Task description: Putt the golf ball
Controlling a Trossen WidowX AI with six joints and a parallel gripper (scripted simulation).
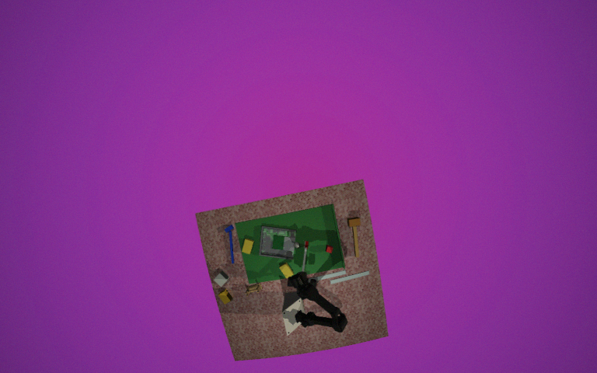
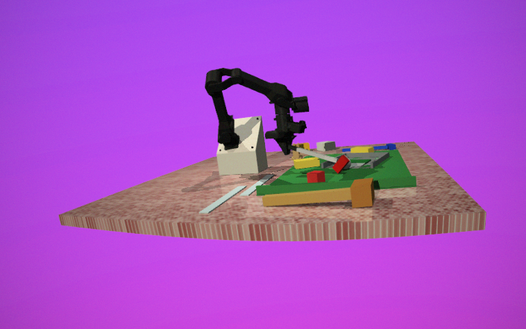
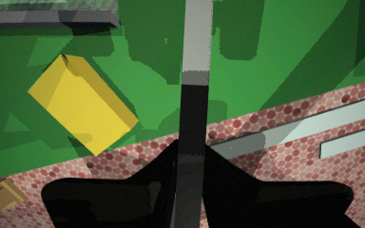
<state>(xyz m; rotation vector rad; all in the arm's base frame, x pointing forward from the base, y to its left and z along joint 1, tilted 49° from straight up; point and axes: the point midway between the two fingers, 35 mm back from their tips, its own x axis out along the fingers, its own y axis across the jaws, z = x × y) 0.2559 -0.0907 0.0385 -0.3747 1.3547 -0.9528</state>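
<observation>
My gripper is shut on the black grip of the red putter, just off the mat's near edge. The putter's pale shaft slopes down to its red head, which is low over the green mat. The golf ball is at the ramp's foot, on the ramp side of the head; in the exterior view the head mostly hides it. The ramp leads to the raised green inside grey walls. Head and ball are outside the wrist view.
A yellow block is left of the shaft; another yellow block is beyond the ramp. A red cube is right of the head. An orange mallet, pale strips and a blue mallet lie off the mat.
</observation>
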